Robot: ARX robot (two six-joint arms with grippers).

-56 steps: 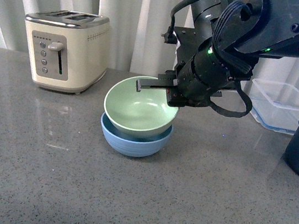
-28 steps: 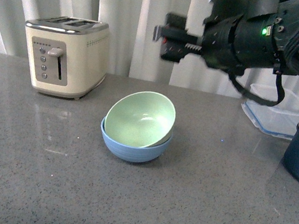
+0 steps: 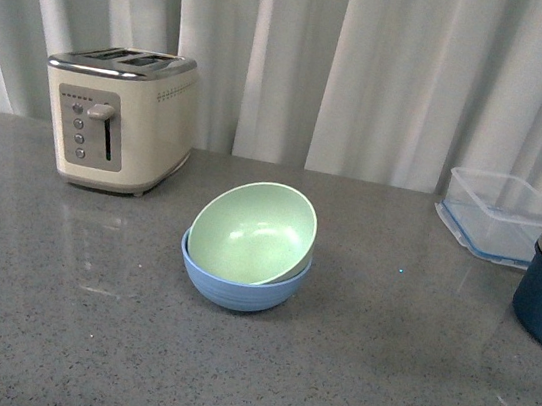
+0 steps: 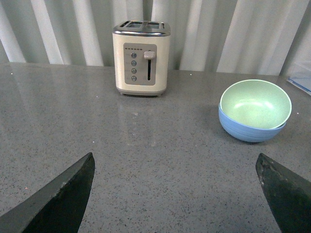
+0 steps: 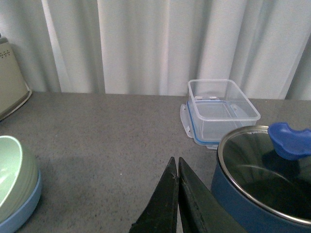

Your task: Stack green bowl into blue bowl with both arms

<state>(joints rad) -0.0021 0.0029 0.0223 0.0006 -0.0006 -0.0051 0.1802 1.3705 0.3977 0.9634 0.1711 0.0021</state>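
Near the middle of the counter point(image 3: 80, 338), the green bowl point(image 3: 252, 233) sits inside the blue bowl point(image 3: 239, 284), a little tilted, so stacking looks done. The left gripper point(image 4: 175, 194) is spread wide, the right gripper point(image 5: 177, 194) is pressed closed and empty. Behind stands a toaster point(image 3: 116, 118)

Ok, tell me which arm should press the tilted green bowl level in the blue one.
Left, probably: the left gripper is open, facing the green bowl across the counter. The right gripper is shut, that bowl at its view's edge.
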